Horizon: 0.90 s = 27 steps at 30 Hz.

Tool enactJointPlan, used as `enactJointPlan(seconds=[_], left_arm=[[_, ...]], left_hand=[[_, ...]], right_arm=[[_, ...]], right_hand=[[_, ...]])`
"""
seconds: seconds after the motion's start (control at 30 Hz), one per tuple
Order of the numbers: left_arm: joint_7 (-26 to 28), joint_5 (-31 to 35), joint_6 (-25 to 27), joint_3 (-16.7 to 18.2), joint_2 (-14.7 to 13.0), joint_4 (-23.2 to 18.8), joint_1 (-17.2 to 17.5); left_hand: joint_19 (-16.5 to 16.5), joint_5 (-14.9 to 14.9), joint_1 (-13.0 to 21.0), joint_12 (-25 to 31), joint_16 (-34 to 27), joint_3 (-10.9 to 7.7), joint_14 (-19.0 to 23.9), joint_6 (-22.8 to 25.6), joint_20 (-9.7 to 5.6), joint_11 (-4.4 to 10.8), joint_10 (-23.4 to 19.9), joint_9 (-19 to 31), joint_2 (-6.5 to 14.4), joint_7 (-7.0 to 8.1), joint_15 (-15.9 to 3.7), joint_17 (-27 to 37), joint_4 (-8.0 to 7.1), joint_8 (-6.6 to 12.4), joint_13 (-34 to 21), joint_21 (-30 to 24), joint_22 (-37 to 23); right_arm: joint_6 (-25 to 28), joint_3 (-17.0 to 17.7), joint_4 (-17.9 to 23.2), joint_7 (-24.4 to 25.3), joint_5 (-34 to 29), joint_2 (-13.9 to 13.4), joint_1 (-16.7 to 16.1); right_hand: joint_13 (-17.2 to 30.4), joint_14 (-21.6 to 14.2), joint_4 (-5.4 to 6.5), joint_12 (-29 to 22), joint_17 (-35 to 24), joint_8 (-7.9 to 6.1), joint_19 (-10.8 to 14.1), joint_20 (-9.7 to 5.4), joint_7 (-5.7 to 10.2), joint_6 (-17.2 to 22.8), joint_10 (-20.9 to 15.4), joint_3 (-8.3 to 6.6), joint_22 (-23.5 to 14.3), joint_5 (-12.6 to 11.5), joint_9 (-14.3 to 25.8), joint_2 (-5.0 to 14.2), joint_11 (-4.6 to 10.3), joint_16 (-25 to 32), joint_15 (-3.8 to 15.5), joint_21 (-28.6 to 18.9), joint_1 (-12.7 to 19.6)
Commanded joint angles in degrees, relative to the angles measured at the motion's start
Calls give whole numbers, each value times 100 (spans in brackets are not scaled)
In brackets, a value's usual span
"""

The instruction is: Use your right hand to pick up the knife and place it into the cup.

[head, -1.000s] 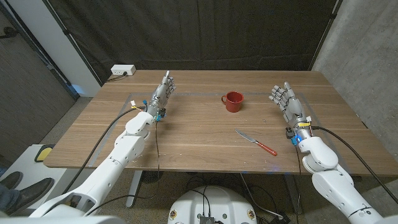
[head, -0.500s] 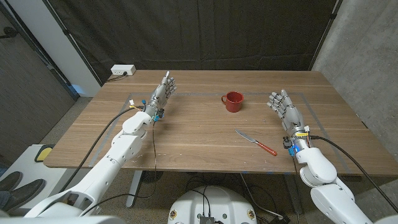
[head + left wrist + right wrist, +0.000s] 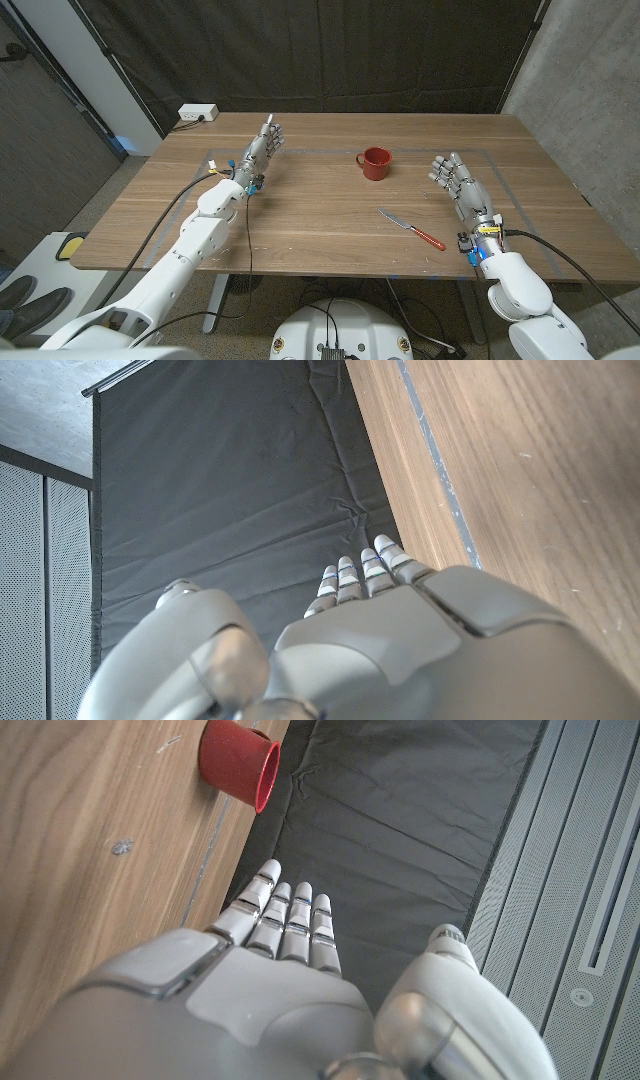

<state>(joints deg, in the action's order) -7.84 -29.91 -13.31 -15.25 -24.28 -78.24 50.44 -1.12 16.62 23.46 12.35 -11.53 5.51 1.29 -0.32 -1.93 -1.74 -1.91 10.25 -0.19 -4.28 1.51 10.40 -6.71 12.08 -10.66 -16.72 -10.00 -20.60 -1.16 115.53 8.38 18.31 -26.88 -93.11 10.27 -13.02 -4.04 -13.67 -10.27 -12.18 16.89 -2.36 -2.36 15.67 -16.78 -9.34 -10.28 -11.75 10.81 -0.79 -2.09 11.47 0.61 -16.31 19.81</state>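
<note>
Our right hand [image 3: 458, 178] held nothing, fingers spread — just beside the knife [image 3: 411, 229]. Our left hand [image 3: 262, 148] was empty too; the red cup [image 3: 375, 162] stood upright on the table [image 3: 320, 215].

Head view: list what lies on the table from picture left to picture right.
left hand → red cup → knife → right hand

A rectangular brown wooden desk [image 3: 300, 215] stands before a creased black cloth backdrop [image 3: 330, 55]. A white power strip [image 3: 198, 113] sits at its far left corner. A grey concrete wall [image 3: 585, 80] rises on the right, and grey floor [image 3: 95, 215] shows left.
</note>
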Motion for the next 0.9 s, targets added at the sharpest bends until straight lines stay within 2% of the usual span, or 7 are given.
enactJointPlan(seconds=[0.03,0.47,0.63,0.9], left_arm=[[58,112,-62,-67,56,-59,-74],[-17,174,-55,-137,78,7,-243],[-44,167,11,-141,34,-68,-233],[-24,113,60,-98,12,-96,-170]], left_hand=[[-34,0,58,39,-33,13,32,93,-111,10,-84,31,19,-16,33,15,18,40,-7,16,-15],[-71,-7,83,59,-33,23,109,239,-107,5,-211,32,53,-24,23,13,26,64,-6,48,-17],[-75,-9,89,56,-27,24,112,246,-111,4,-220,32,62,-26,22,13,28,59,-6,56,-17],[-75,-12,99,41,-20,26,116,241,-119,25,-210,33,77,-21,25,13,31,46,-6,72,-18]], right_arm=[[136,112,422,404,-773,37,-476],[933,97,1015,1235,-2295,70,-861],[1237,77,1219,1402,-2640,53,-978],[2166,-123,1649,1773,-3519,31,-1116]], right_hand=[[31,-134,-33,-57,-15,-54,115,-254,19,112,-116,-48,-15,32,9,28,40,60,55,-2,49],[33,-270,-102,-89,-12,-72,202,-260,55,248,-271,-70,-21,37,12,32,76,60,75,11,141],[34,-268,-115,-85,-13,-70,207,-262,53,262,-276,-79,-22,36,13,40,70,50,77,19,162],[35,-184,-158,-63,-11,-58,158,-265,75,278,-259,-110,-22,35,15,68,88,-6,71,63,239]])
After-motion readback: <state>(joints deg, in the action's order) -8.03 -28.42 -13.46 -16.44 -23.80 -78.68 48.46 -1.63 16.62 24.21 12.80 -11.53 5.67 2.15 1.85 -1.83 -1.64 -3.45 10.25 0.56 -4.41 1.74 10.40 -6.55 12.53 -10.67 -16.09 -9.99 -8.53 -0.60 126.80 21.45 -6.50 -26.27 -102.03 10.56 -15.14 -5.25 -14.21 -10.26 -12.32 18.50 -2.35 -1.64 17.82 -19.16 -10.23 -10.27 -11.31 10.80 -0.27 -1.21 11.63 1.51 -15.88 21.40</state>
